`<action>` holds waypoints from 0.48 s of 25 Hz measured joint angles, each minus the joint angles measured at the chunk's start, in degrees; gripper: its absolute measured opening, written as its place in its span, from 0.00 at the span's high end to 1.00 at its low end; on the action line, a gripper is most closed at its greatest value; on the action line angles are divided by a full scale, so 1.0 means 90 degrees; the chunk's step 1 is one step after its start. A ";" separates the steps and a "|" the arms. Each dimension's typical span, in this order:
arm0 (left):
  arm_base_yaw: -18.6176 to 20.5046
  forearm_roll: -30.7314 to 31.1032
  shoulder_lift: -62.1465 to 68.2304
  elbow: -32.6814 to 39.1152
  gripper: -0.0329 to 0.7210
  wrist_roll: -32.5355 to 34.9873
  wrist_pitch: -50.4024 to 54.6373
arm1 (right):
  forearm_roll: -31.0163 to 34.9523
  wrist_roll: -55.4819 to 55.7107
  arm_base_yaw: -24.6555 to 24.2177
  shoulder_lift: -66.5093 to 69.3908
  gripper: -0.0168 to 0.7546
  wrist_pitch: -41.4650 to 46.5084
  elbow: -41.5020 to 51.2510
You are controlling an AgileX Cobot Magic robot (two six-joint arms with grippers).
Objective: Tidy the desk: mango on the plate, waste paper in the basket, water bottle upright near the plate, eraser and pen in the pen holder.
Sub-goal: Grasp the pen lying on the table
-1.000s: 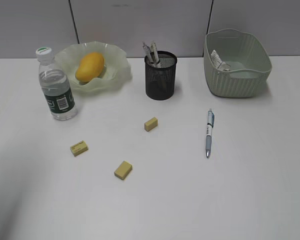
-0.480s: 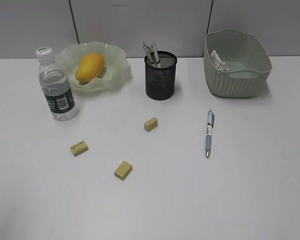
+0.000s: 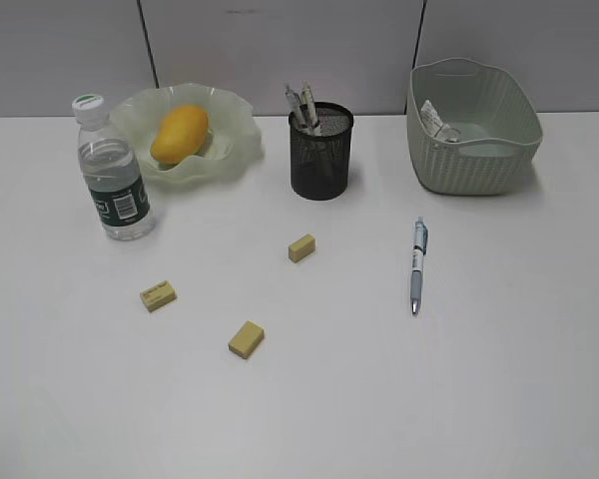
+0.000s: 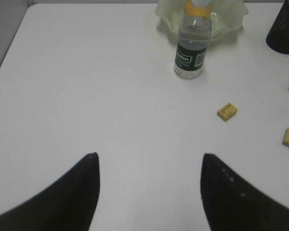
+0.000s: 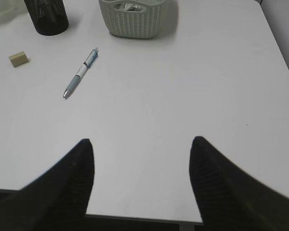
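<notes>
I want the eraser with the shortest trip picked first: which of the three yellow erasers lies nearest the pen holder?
The eraser just in front of the pen holder; the other two lie farther forward and left.

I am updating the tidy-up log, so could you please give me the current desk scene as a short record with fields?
mango: on the plate
water bottle: upright, beside the plate
waste paper: inside the basket
pen holder: holds two pens
loose pen: flat on the desk
erasers: three, loose on the desk
left hand: open, empty, above bare desk
right hand: open, empty, near desk edge
</notes>
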 joint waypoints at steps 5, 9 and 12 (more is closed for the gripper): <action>0.0000 0.0116 -0.0763 0.0379 0.29 0.0015 -0.0088 | 0.0000 0.0000 0.0000 0.0000 0.34 0.0000 0.0000; 0.0000 0.0116 -0.1254 0.0494 0.29 0.0015 0.0013 | 0.0000 0.0000 0.0000 0.0000 0.34 0.0000 0.0000; 0.0060 0.0116 -0.1302 0.0570 0.30 0.0020 0.0156 | 0.0000 0.0000 0.0000 -0.0007 0.34 -0.0001 0.0005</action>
